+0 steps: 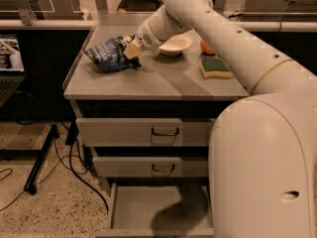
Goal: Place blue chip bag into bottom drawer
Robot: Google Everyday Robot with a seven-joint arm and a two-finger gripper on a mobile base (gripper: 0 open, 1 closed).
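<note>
In the camera view, the gripper [132,49] sits over the cabinet top [163,83], its fingers [132,47] pinched on the right end of the bag [110,54]. The bag's long axis runs sideways, pointing left away from the fingers. The bowl [174,44] is just right of them. The drawer [158,209] stands open far below.
</note>
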